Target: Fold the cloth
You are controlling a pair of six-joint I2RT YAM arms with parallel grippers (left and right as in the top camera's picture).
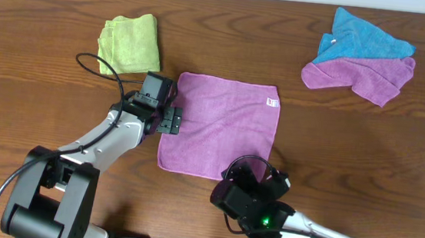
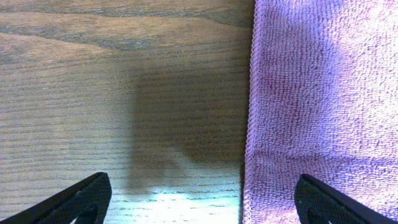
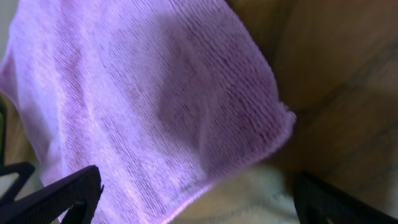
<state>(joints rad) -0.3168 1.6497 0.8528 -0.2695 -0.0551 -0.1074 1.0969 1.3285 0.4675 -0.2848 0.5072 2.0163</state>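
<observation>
I've got overhead looking straight down, far enough to take in most of the table (image 1: 37, 11). Left wrist sits low, facing down: cloth (image 2: 323, 93) hem right of centre. Right wrist close too, cloth corner centre-right. All three share that cloth.

Silver arms (image 1: 110, 137), black joints (image 1: 46, 168), black cables (image 1: 94, 66) (one green light (image 1: 266, 221)).

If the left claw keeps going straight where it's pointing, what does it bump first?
Probably the cloth at its edge and the bare table beside it: the open left gripper straddles that edge. How close it is remains unclear.
</observation>
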